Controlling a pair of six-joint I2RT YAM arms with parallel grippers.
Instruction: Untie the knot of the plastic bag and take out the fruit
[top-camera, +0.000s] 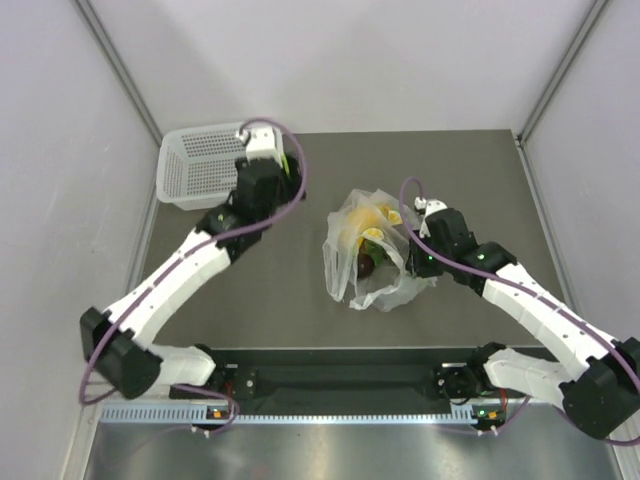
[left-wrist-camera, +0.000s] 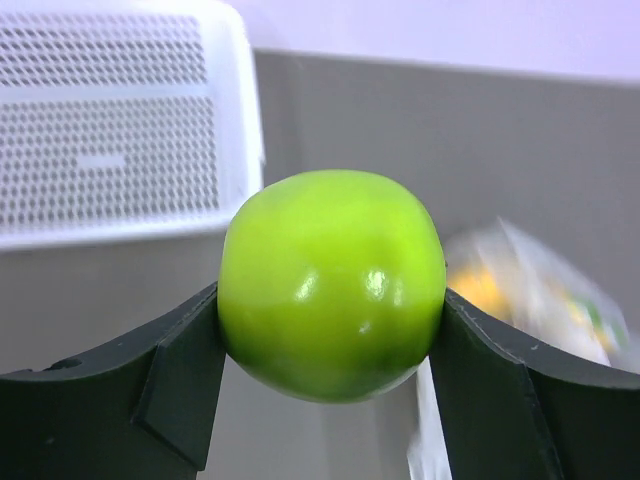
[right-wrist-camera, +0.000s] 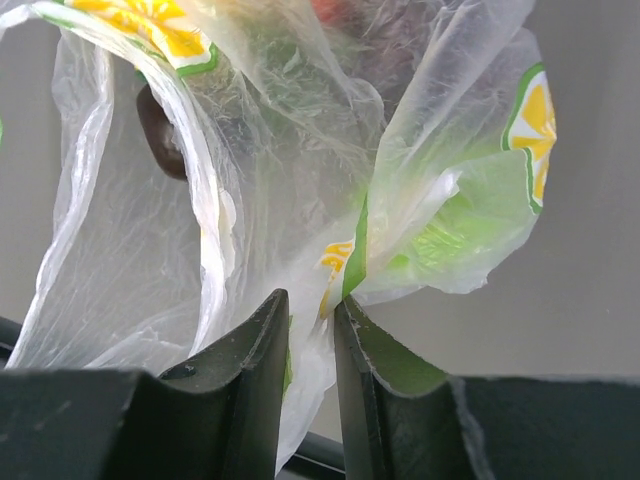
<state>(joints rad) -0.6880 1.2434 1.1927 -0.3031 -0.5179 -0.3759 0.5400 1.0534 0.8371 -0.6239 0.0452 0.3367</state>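
Note:
My left gripper is shut on a round green apple and holds it in the air beside the basket; in the top view the gripper is at the basket's right end. The clear plastic bag lies mid-table with yellow bananas and a dark round fruit inside. My right gripper is shut on a fold of the bag's film; it sits at the bag's right side in the top view. The dark fruit shows through the film. I cannot make out a knot.
A white perforated basket stands at the back left, also in the left wrist view. The bag shows blurred at the lower right of the left wrist view. Grey walls close in the dark table on three sides.

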